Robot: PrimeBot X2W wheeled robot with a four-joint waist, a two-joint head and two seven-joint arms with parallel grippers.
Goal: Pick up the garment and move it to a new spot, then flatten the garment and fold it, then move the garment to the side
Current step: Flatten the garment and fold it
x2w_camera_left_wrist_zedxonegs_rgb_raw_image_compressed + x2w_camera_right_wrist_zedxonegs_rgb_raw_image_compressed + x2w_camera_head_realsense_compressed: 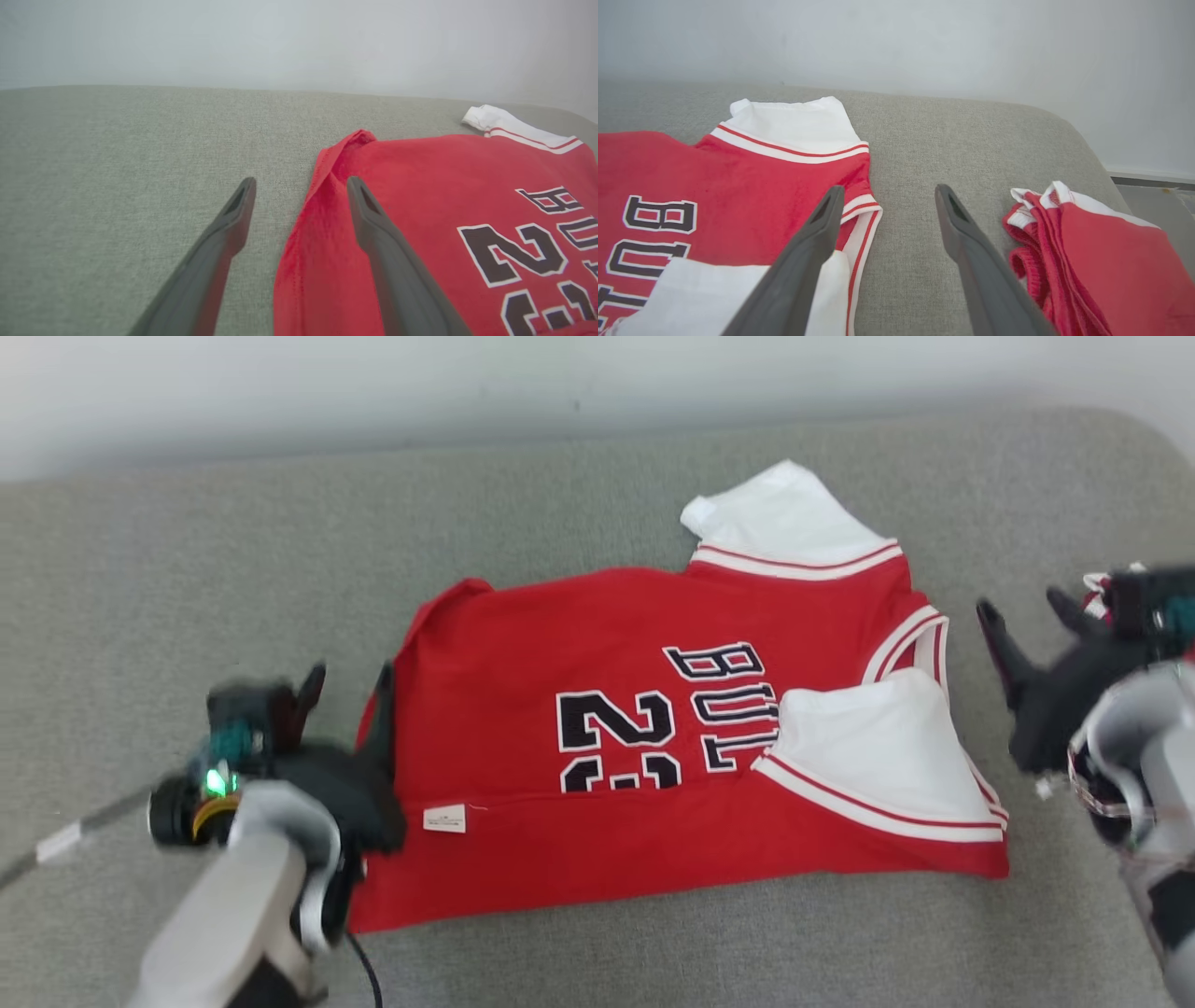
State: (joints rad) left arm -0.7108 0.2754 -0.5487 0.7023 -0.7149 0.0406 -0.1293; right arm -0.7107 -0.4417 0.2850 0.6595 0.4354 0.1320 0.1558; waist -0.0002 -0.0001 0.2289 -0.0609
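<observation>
Garment (523,644): red jersey with black lettering outlined in white, lying spread near the middle of a grey cushioned surface (187,569). Its hem points toward the robot's left and its neck end toward the right. It has two white sleeves (794,518) with red-striped trim, and the near one is folded in over the red body.

Second red cloth (1111,261): bunched heap with white trim, apart from the garment on its right.

Left claw (350,683): fingers spread wide and holding nothing, astride the garment's hem edge (one finger above red cloth, the other above bare grey). Whether it touches cannot be told.

Right claw (1022,607): fingers spread and empty, just beside the neck end, between the garment and the heap.

Label (444,819): small white tag near the hem.
</observation>
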